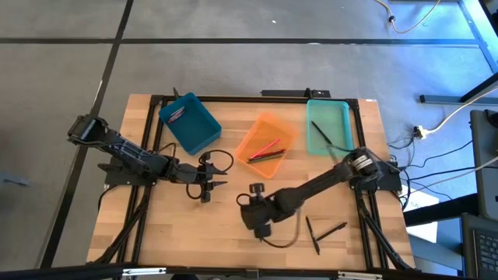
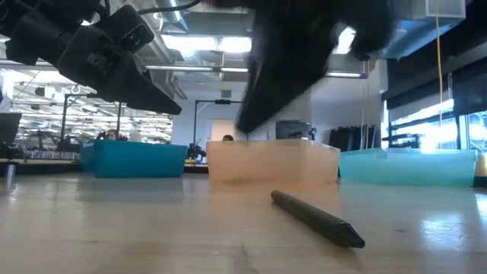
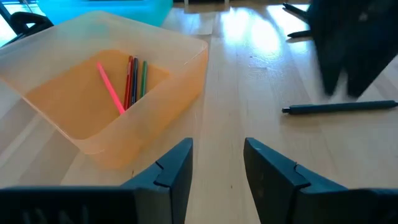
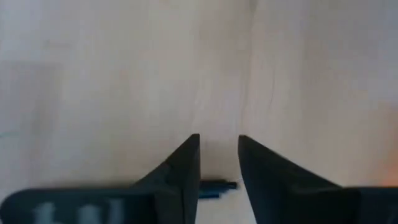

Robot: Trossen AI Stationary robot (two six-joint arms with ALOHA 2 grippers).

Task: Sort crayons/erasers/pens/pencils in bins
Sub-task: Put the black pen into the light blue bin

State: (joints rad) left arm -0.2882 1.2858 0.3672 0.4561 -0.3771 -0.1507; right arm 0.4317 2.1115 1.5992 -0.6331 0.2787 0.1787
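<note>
writing legible nowhere; left gripper [image 1: 205, 189] and right gripper [image 1: 261, 225] jaws narrowly parted, empty.

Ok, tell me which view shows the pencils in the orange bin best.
The left wrist view: it looks into the orange bin and separates the pencils, one pink lying beside red and green ones. The high view shows them small, as thin streaks. The low view shows only the bin's wall. The right wrist view shows none.
</note>
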